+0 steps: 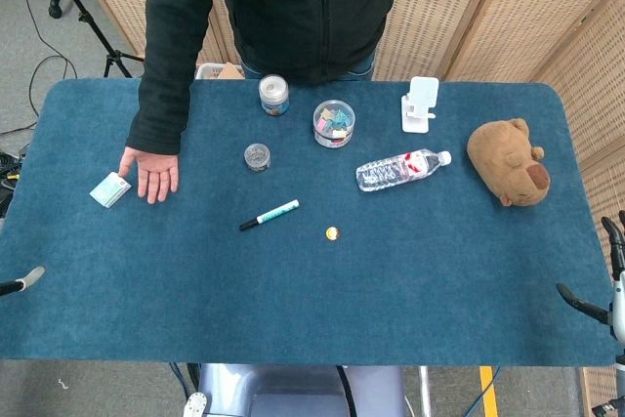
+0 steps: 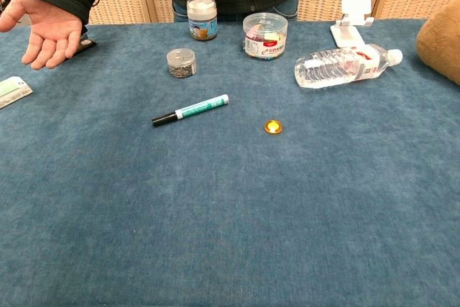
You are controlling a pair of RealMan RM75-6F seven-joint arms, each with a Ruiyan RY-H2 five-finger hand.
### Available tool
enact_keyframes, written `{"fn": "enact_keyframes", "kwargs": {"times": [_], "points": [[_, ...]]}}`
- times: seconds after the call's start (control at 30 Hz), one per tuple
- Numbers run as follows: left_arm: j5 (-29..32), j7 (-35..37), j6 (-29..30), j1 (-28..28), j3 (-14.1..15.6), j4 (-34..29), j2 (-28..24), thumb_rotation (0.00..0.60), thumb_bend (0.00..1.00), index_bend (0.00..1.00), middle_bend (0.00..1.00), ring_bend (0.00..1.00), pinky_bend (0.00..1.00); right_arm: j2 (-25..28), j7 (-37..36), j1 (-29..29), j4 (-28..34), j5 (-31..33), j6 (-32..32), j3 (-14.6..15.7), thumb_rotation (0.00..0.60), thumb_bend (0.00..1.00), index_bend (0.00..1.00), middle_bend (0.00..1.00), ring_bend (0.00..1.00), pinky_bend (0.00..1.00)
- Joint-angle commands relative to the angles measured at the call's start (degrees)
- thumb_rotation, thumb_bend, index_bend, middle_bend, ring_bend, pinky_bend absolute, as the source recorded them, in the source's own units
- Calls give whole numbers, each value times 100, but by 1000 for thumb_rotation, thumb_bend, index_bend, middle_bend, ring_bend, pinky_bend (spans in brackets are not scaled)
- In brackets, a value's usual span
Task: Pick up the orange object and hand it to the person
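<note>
Progress: none | orange object untouched, frame centre | person's palm waiting upper left | both hands' state: cannot tell

marker left of button

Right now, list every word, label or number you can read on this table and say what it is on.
None can be read.
Marker: print on the barrel, too small.
Water bottle: red and white label, blurred.
Clip tub: red label, blurred.
Jar: picture label, wording unreadable.
Card: green marking, too small.
</note>
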State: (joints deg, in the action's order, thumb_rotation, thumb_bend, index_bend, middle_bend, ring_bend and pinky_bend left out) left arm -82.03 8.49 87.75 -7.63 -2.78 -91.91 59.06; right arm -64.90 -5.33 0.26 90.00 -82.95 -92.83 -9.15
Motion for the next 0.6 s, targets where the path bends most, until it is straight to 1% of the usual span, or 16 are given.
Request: {"fn": "enact_keyframes", "kwargs": {"times": [0.03,0.2,0.27,0.37,0.43,0.47,0.53,0.6], "points": [[-49,-21,-38,-7,-2,24,27,600,0,0,0,0,0,2,-19,1,0,21,9,-9,600,2,0,0,0,0],[-192,-99,-126,-72,-3,38,95,600,0,0,0,0,0,-2,-53,-12,1,48,-9,-25,600,2,0,0,0,0],[-496,-129,-328,-270,37,-40,135,600,0,0,0,0,0,5,-76,-19,7,66,-9,-32,600,2,0,0,0,0],[-1065,-207,-872,-786,76,-200,143,600,0,0,0,0,0,15,-118,-14,9,92,2,-54,600,2,0,0,0,0],[-1357,-177,-1282,-1178,48,-324,181,600,0,0,0,0,0,16,-146,-6,2,114,18,-69,600,2,0,0,0,0],[-1512,-132,-1732,-1584,-34,-437,263,600,0,0,0,0,0,12,-152,3,-21,145,48,-79,600,2,0,0,0,0],[-1456,-176,-2223,-2001,-198,-497,394,600,0,4,0,0,0,1,-158,19,-57,189,97,-88,600,2,0,0,0,0],[-1273,-333,-2799,-2478,-416,-555,662,600,0,30,0,0,0,-16,-163,43,-115,266,184,-100,600,2,0,0,0,0]]}}
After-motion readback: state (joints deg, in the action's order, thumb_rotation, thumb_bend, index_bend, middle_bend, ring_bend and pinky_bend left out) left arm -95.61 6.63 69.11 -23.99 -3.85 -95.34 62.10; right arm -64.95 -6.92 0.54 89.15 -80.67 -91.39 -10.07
